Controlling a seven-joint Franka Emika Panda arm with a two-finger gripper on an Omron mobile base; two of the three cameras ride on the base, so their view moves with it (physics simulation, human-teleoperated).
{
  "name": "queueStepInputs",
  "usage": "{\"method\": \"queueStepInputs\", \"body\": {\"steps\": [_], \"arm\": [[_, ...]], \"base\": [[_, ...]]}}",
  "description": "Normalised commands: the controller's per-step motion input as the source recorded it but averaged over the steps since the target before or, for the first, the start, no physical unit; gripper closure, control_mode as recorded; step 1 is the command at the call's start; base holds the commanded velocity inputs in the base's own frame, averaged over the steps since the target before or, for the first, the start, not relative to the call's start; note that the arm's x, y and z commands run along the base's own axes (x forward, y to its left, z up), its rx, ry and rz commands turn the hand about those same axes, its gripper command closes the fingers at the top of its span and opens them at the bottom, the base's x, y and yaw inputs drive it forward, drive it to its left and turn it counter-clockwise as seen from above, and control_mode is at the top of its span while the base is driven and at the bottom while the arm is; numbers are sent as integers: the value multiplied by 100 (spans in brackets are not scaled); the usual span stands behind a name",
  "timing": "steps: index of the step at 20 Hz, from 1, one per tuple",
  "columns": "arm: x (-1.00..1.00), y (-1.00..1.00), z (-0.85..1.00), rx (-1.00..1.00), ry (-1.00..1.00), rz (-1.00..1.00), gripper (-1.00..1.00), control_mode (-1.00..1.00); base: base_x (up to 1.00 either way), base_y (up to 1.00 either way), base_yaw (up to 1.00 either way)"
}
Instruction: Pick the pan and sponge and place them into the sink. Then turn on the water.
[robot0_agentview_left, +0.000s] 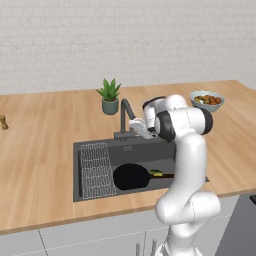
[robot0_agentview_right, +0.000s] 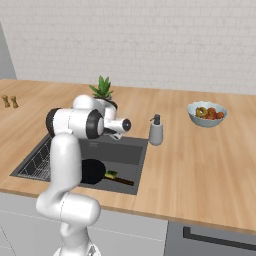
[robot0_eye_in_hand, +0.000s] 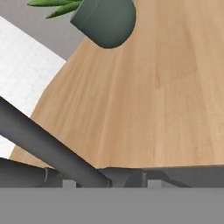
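The black pan (robot0_agentview_left: 131, 176) lies flat in the dark grey sink (robot0_agentview_left: 102, 145), its handle pointing right. Against the pan's right rim rests the green and yellow sponge (robot0_agentview_left: 156, 173). From the right base view, the pan (robot0_agentview_right: 93, 171) and sponge (robot0_agentview_right: 111, 174) sit in the basin (robot0_agentview_right: 127, 148) behind my arm. My gripper (robot0_agentview_left: 135, 124) hovers at the back of the sink, just right of the gooseneck faucet (robot0_agentview_left: 123, 111). In the hand view the faucet's dark tube (robot0_eye_in_hand: 43, 144) crosses close in front of my gripper (robot0_eye_in_hand: 111, 184), whose tips stand apart, holding nothing. No water stream is in view.
A wire rack (robot0_agentview_left: 95, 170) covers the sink's left part. A potted plant (robot0_agentview_left: 109, 96) stands behind the faucet. A soap dispenser (robot0_agentview_right: 156, 131) stands right of the sink, a fruit bowl (robot0_agentview_right: 206, 114) further right, and two small shakers (robot0_agentview_right: 10, 101) far left.
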Motion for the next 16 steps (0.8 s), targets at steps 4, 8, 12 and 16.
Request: {"method": "queueStepInputs", "body": {"steps": [4,8,12,16], "arm": [[0,-4,0,25,3,-13,100,-100],[0,-11,-3,26,4,-14,100,-100],[0,-9,-5,24,4,-11,100,-100],[0,-4,-8,19,2,-10,100,-100]], "base": [[0,0,0],[0,0,0],[0,0,0],[0,0,0]]}}
